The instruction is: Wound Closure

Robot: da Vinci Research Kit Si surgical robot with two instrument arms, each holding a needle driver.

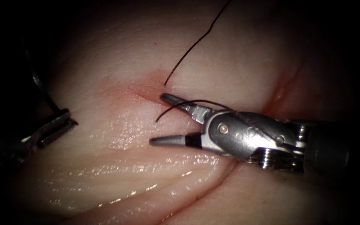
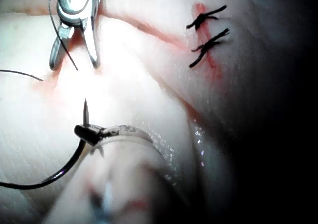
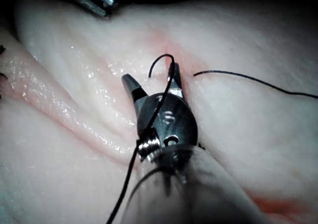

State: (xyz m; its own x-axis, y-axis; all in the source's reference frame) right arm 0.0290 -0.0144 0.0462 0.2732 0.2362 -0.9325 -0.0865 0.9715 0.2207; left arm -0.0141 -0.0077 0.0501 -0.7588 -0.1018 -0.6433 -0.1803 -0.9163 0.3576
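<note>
In the endoscope view, the right tool [image 1: 157, 121] is coming in from the right edge and sitting at centre frame with its two jaws spread wide apart, gripping nothing. Its upper jaw is lying right at the reddened cut [image 1: 146, 92] in the tissue [image 1: 117, 166], and a loop of dark thread [image 1: 196, 46] is draping over that jaw and running back along the tool's body, while another strand is rising from the cut toward the top edge. Over at the left edge, the left tool [image 1: 55, 127] is waiting in shadow, well apart from the cut; from here I cannot tell its grip. In the left wrist view, the left tool [image 2: 89, 133] is clenching the needle [image 2: 85, 112] close behind its sharp point, which is sticking straight up above the jaws, clear of the tissue, while the curved body is sweeping down and away. The right tool [image 2: 74, 62] is showing here too, jaws parted over the cut, and two finished stitches [image 2: 207, 33] are sitting further along the wound. In the right wrist view, the right tool [image 3: 151, 80] is holding its jaws released, with thread [image 3: 248, 80] trailing across its body and another strand lying over the tissue.
</note>
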